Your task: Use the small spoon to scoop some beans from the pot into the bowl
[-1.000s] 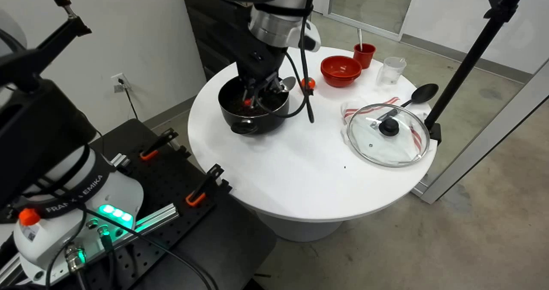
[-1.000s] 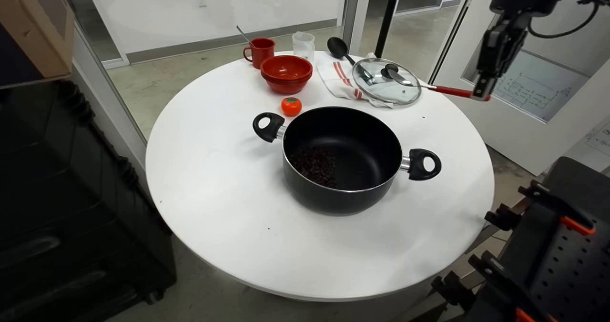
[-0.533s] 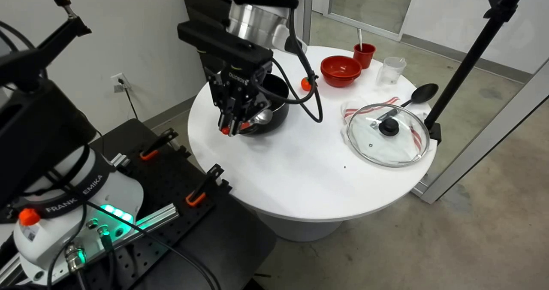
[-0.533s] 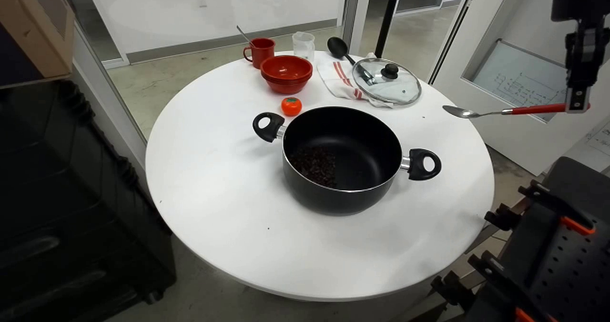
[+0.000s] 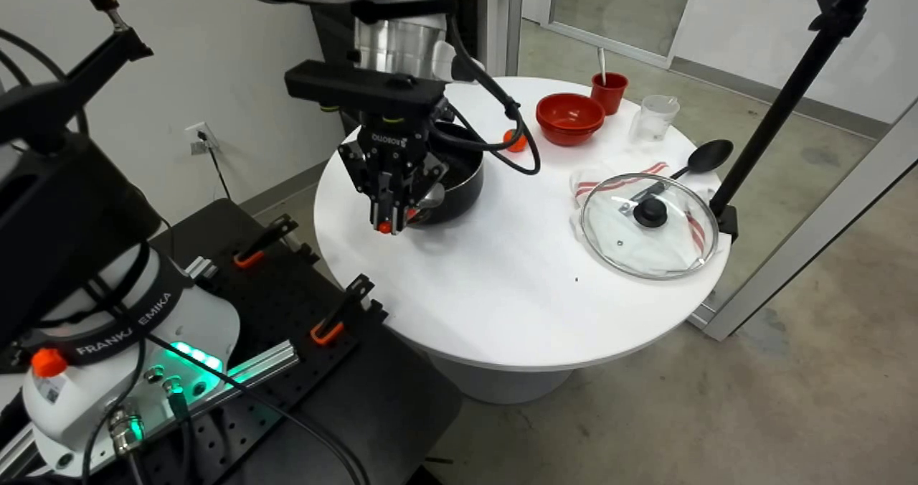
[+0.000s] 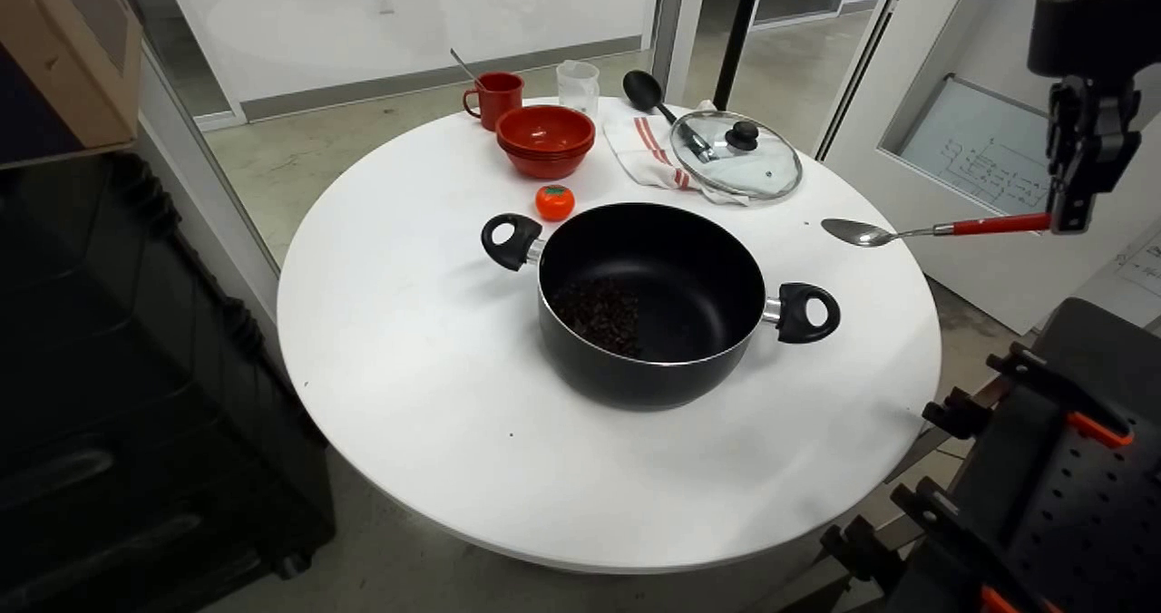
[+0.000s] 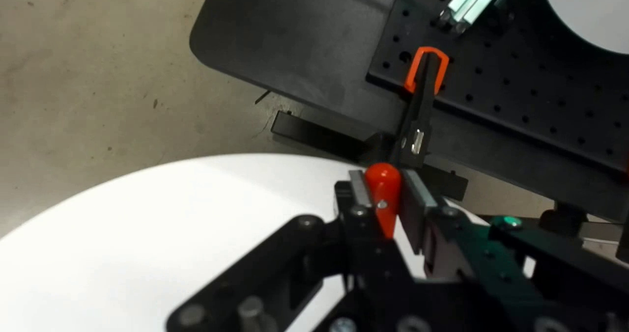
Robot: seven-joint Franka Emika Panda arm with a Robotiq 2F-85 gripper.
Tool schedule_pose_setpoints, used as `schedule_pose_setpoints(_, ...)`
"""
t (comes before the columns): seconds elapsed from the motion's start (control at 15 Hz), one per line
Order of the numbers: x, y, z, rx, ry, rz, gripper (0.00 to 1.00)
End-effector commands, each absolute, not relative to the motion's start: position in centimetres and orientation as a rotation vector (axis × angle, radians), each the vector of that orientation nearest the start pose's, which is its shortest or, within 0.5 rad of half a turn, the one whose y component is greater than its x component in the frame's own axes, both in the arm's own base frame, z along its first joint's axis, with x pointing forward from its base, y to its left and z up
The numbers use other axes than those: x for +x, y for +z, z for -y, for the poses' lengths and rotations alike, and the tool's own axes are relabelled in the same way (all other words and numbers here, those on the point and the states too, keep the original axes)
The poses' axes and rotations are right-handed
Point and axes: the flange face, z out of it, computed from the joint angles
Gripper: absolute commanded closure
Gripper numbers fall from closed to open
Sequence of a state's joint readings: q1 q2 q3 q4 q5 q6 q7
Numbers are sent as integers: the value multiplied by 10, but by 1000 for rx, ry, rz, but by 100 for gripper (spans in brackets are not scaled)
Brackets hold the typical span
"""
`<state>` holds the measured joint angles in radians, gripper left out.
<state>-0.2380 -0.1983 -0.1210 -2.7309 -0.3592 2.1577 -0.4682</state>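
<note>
My gripper [image 5: 388,224] is shut on the small spoon's red handle near its end; this also shows in the wrist view [image 7: 386,179]. The small spoon [image 6: 993,225] is held about level in the air, its silvery head pointing towards the pot side; no beans can be made out on it. The black pot [image 6: 653,379] stands on the table with dark beans [image 6: 599,316] along one side of its bottom. The gripper is beside the pot, towards the robot base, and apart from it. The bowl, a stacked red one [image 6: 544,146], stands beyond the pot. Pot and bowl are out of the wrist view.
A red tomato-like ball [image 6: 554,202] sits between pot and bowls. A red mug [image 6: 499,98] and clear container [image 6: 578,85] stand behind. A glass lid [image 6: 748,173] and black ladle [image 6: 643,92] lie on a striped towel [image 6: 635,155]. Clamps [image 5: 344,309] line the robot's stand.
The gripper and spoon have swung away from the pot towards the robot base side, staying at about the same height. The spoon has turned with the wrist. Pot and bowls have not moved.
</note>
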Motion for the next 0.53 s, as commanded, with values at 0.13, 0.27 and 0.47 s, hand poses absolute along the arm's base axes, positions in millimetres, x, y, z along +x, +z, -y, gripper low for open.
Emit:
schedule_pose_setpoints(0.13, 329, 269, 105, -3111, 478, 784, 95)
schedule_pose_setpoints(0.27, 338, 275, 92, -3110, 435, 841, 95)
schedule_pose_setpoints(0.47, 348, 283, 55, -3091, 398, 828, 95)
